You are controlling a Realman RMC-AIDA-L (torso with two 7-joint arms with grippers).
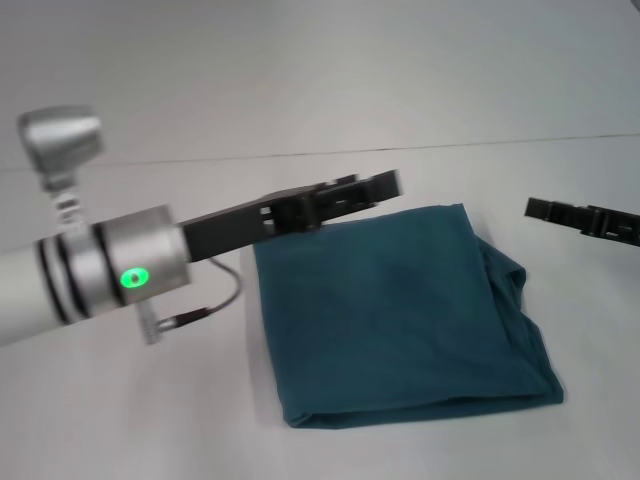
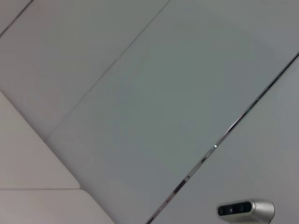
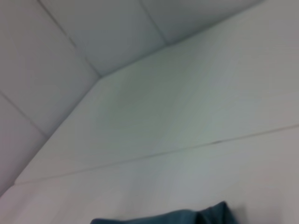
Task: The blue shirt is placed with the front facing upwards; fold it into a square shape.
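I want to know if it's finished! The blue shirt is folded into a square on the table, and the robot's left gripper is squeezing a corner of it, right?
Not quite. The blue shirt is folded square on the table, but the left gripper is lifted above its far edge, holding nothing. The head view shows this.

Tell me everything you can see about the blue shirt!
The blue shirt is plain teal, soft-looking cloth, folded into a rough square lying flat on the white table. Loose layers bunch along its right edge. No print or collar shows. The left pincer is over its far left corner; it isn't touching it.
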